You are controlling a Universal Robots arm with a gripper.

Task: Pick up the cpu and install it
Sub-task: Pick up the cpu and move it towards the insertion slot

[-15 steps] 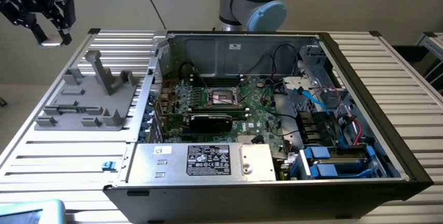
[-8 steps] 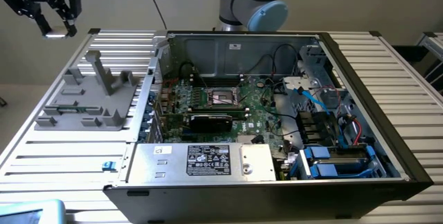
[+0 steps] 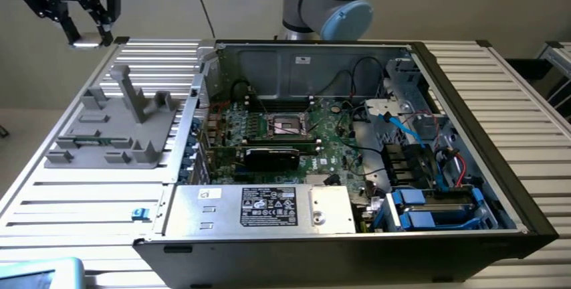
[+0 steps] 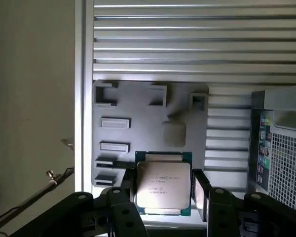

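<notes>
My gripper (image 3: 87, 40) hangs high above the far corner of the slatted table, on the exterior view's left, well away from the open computer case (image 3: 464, 148). It is shut on the cpu (image 4: 163, 185), a flat square chip with a dull silver top and a green rim, held between the two black fingers (image 4: 201, 195). In the exterior view the cpu (image 3: 85, 44) shows as a small pale sliver at the fingertips. The metal socket frame (image 3: 287, 125) lies on the green motherboard inside the case, with a dark centre and nothing on it.
A grey moulded fixture (image 3: 116, 125) with posts and slots stands on the table beside the case, below the gripper in the wrist view (image 4: 148, 133). A silver labelled box (image 3: 259, 207) fills the case's near side. Cables and blue drive bays (image 3: 428, 205) crowd its other side.
</notes>
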